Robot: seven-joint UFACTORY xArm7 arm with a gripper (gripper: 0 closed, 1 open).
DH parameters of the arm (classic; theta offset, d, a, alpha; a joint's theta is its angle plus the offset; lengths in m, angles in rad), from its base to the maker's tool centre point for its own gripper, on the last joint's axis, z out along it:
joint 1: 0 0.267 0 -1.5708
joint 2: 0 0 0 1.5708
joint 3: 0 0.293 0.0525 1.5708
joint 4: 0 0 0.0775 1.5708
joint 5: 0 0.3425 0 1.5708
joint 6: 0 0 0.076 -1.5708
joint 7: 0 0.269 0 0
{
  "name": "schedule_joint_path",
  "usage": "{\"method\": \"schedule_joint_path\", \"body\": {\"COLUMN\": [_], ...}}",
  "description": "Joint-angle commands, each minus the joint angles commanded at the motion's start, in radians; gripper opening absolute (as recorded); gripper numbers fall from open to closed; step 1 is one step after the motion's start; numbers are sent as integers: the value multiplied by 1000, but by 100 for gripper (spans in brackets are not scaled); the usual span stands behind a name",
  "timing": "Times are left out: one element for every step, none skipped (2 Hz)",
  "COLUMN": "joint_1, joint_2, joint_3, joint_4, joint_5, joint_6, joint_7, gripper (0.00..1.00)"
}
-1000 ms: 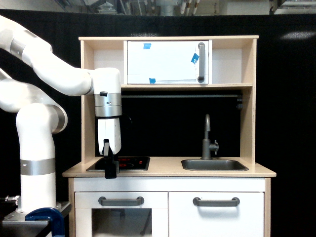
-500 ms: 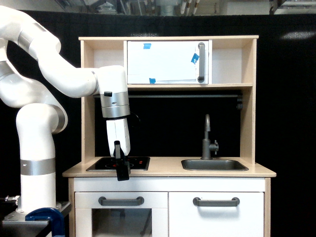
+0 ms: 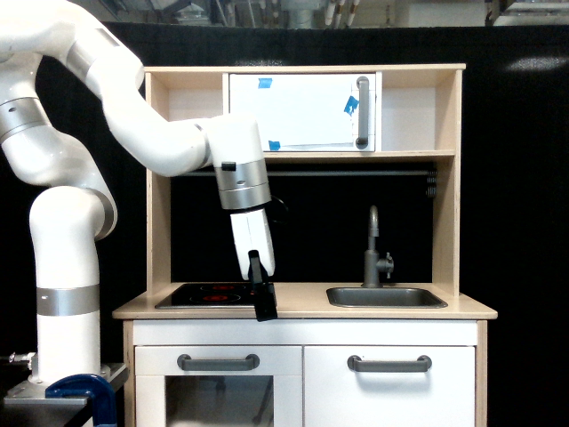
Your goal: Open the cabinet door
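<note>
The cabinet door is the plain white panel at the lower right of the toy kitchen, under the sink. It stands closed, with its horizontal grey bar handle near the top edge. My gripper hangs point-down from the white arm in front of the countertop's edge, at the hob's right end. It is up and to the exterior view's left of the handle, well apart from it. Its dark fingers are seen edge-on as one strip, so the gap between them does not show. Nothing visible is held.
A glass-windowed oven door with its own grey handle sits left of the cabinet door. On the countertop are a black hob, a sink and a tap. An upper white door carries blue tape bits.
The arm has swung toward the exterior view's right, carrying the gripper from over the hob's left part to the counter edge at the hob's right end. The doors have not moved.
</note>
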Motion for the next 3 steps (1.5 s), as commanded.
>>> {"method": "schedule_joint_path", "body": {"joint_1": [33,38,0], "joint_2": [227,387,509], "joint_3": [25,7,15], "joint_4": [202,358,519], "joint_5": [100,209,375], "joint_6": [0,43,118], "joint_7": [156,-94,-399], "gripper": [100,100,100]}}
